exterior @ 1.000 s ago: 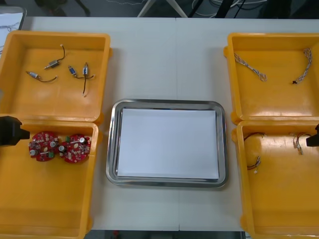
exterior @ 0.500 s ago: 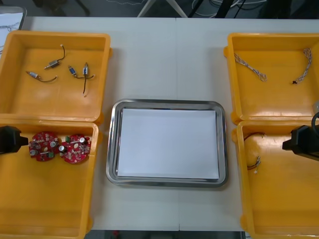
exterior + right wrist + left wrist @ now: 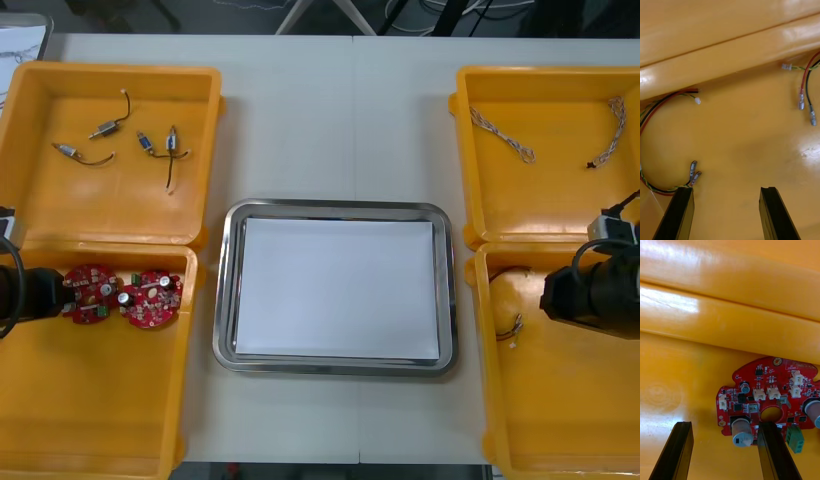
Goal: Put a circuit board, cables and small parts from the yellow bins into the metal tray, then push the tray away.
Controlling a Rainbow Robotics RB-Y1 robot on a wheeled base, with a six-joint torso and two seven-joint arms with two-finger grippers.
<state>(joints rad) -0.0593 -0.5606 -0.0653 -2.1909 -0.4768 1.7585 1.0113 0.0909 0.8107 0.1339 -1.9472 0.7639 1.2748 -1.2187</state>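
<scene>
The light table (image 3: 330, 110) carries four yellow bins, two on the left (image 3: 60, 210) (image 3: 90, 400) and two on the right (image 3: 540, 200) (image 3: 560, 400). One metal tray (image 3: 225, 290) sits between them, with a shiny rim and a white inside.

The right gripper (image 3: 726, 189) hangs over the near right bin, claw released, with bare bin floor between its fingers. The left gripper (image 3: 724, 425) is low in the near left bin, claw also released. One finger (image 3: 673, 453) stands over bare floor, and the other is at the edge of a circuit board (image 3: 767, 397).

Two circuit boards lie side by side at the far end of the near left bin, one at the gripper (image 3: 88, 293) and one to its right (image 3: 152, 297). Each is round and red, with white sockets, silver-topped cylinders, a green block and a central hole. The print on them is too small to read.

Two red, black and yellow cables lie in the near right bin, one curled beside a finger (image 3: 651, 108) and one well apart (image 3: 805, 86). Two twisted cables (image 3: 500, 135) (image 3: 610, 130) lie in the far right bin. Four small metal parts (image 3: 147, 143) with thin dark tails lie in the far left bin.
</scene>
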